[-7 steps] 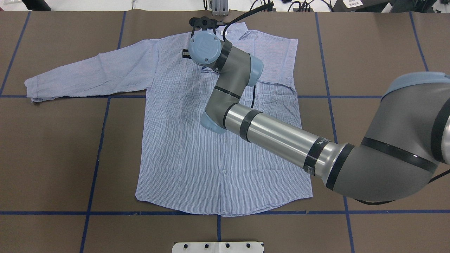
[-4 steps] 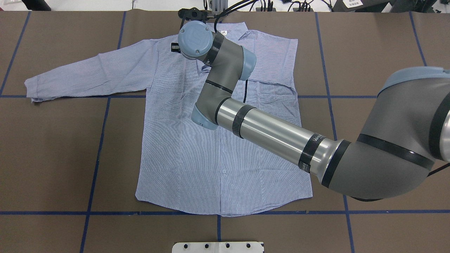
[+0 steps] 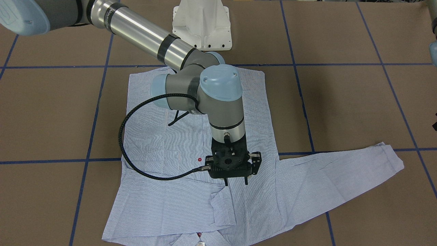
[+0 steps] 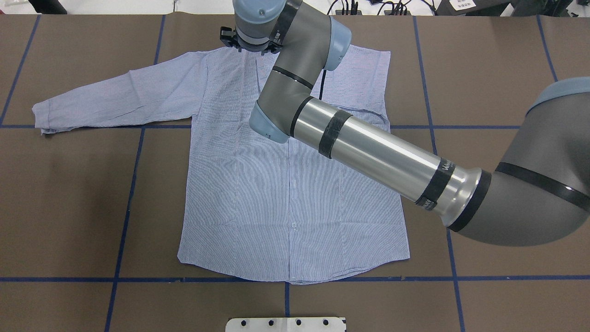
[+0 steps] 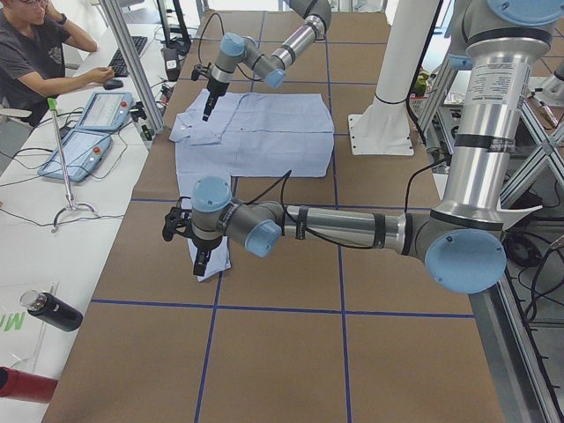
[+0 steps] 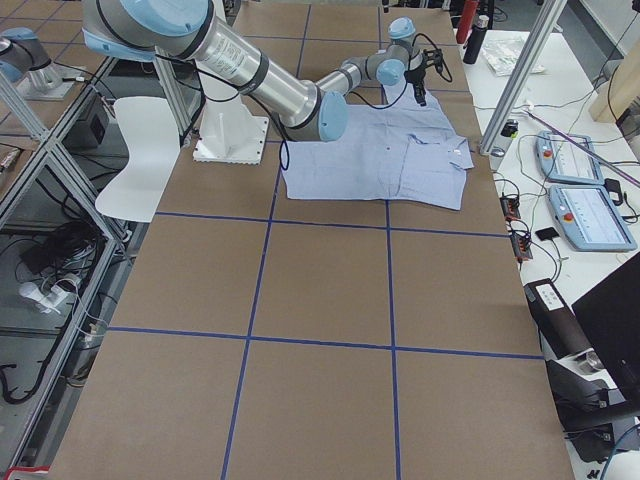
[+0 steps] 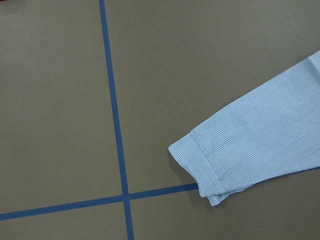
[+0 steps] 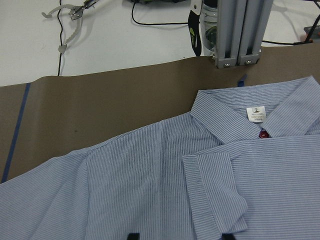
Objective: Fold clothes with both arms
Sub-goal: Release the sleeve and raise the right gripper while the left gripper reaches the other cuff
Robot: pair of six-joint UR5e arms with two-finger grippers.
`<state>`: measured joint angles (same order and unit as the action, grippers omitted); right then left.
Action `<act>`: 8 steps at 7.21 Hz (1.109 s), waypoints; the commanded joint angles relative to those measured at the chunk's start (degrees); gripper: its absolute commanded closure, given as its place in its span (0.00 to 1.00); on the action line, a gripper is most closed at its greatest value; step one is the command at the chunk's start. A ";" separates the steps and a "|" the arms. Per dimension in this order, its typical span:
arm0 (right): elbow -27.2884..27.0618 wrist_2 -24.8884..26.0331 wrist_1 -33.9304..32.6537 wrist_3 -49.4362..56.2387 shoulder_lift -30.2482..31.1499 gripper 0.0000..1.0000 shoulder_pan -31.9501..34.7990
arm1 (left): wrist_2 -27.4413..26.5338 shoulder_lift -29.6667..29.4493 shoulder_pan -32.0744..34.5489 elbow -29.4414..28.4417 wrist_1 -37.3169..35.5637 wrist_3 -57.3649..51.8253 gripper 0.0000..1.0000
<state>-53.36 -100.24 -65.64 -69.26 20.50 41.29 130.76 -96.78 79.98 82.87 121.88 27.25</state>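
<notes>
Right now the striped shirt (image 4: pixel 286 193) lies flat on the brown table (image 4: pixel 69 193), buttons up, with its collar (image 8: pixel 240 115) at the far edge. One sleeve is folded in across the chest, and the folded cuff (image 8: pixel 215 195) sits just beside the collar. The long sleeve (image 4: pixel 115 101) sticks straight out to the robot's left.

The right gripper (image 3: pixel 236 181) hangs over the shoulder near the collar. Its two fingers are apart and hold nothing. The left gripper (image 5: pixel 201 264) hangs over the end of the long sleeve, but I cannot tell if its fingers are apart or together. Its camera looks down on the loose cuff (image 7: pixel 200 170).

I think the job now is to fold the long sleeve in. To do it well, the left gripper should pinch the loose cuff at its edge, catch both layers and lift only a little. The right gripper could press the shoulder so the shirt does not slide. Then the cuff should go across slowly, so it lands flat with no wrinkles.
</notes>
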 commanded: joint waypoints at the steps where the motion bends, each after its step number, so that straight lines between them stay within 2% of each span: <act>1: -9.55 -7.49 -11.30 0.70 3.32 0.01 2.73 | -5.04 0.10 -6.02 -3.15 5.73 12.68 0.02; 2: -13.49 -8.38 -15.44 0.96 5.06 0.01 3.44 | -8.12 0.02 -8.76 -3.32 6.78 17.17 0.03; 3: -18.23 -11.09 -17.65 2.36 8.39 0.01 4.84 | -8.94 -0.51 -10.96 -5.59 10.53 22.44 0.05; 4: -22.89 -12.25 -18.81 4.29 12.25 0.01 5.63 | -13.56 -2.43 -13.77 -9.70 14.57 26.15 0.07; 6: -25.04 -12.17 -18.82 5.36 14.66 0.01 5.64 | -15.27 -7.26 -14.50 -19.54 20.20 26.71 0.18; 8: -24.96 -11.99 -18.82 5.36 14.66 0.01 5.64 | -15.27 -7.28 -15.55 -21.17 22.96 26.71 0.23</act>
<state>-78.19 -112.32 -84.43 -64.02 34.93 46.90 115.59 -103.73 65.23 62.97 143.27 53.83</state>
